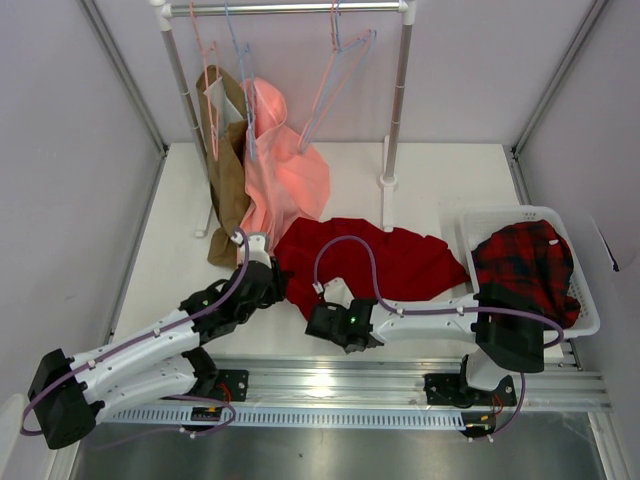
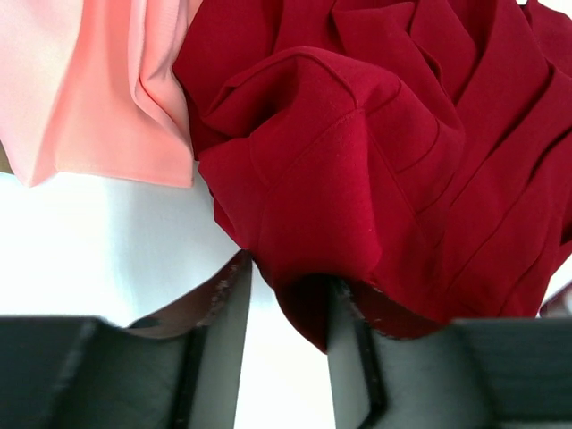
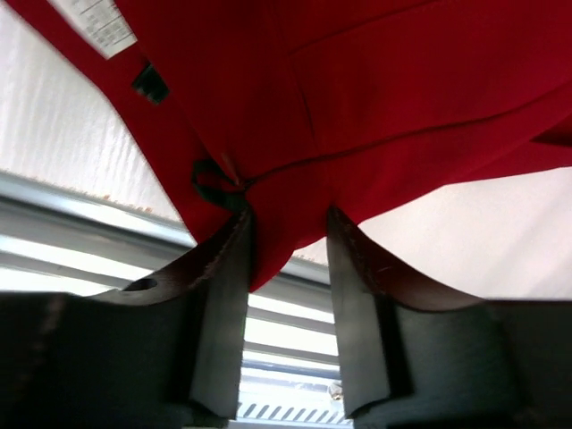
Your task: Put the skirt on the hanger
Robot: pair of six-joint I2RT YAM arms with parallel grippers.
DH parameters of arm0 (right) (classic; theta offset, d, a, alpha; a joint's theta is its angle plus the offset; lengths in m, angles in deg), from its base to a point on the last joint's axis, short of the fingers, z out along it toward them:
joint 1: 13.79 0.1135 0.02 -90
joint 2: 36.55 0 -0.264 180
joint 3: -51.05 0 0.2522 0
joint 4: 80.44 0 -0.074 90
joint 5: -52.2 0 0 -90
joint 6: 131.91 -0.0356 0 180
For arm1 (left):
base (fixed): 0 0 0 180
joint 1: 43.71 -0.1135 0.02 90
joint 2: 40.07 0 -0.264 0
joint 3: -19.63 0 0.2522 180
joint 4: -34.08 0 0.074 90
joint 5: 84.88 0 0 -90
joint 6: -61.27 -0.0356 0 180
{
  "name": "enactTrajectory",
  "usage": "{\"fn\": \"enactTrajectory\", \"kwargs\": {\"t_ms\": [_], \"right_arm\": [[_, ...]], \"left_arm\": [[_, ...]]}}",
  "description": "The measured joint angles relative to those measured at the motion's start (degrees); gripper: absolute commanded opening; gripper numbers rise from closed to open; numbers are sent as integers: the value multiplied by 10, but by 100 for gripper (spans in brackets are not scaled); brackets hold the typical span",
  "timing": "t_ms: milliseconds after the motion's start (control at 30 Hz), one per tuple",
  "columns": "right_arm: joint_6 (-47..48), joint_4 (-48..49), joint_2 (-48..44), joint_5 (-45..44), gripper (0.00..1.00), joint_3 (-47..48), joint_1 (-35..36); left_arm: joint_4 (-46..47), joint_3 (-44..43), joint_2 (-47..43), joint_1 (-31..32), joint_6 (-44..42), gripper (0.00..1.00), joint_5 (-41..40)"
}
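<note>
Salmon-pink garment (image 1: 285,165) and brown garment (image 1: 226,170) hanging from the far rail (image 1: 290,8); plaid cloth (image 1: 528,265) lying in the white basket (image 1: 588,310), right.

White arms (image 1: 140,355), black joints (purple cables).

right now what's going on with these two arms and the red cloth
Both arms are working on the dark red skirt, which lies crumpled on the table. The left end effector has a fold of its edge between its fingers, and the right end effector has another part, near the white label. The empty pink hanger hangs on the rail.
</note>
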Motion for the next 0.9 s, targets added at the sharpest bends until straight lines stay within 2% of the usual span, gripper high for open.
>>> {"fn": "enactTrajectory", "kwargs": {"t_ms": [67,100,167,267,767,900], "right_arm": [[0,7,0,1,40,-5,-9],[0,9,0,3,44,-6,-12],[0,16,-1,5,62,-6,-17],[6,20,-4,7,67,-6,-15],[-14,-5,-3,5,61,9,18],[-18,-6,5,3,49,8,14]], "left_arm": [[-1,-1,0,0,0,32,-2],[-2,-1,0,0,-1,29,-4],[-3,-1,0,0,-1,29,-6],[-5,-1,0,0,-1,29,-8],[-5,-1,0,0,-3,30,-8],[-6,-1,0,0,-3,29,-8]]}}
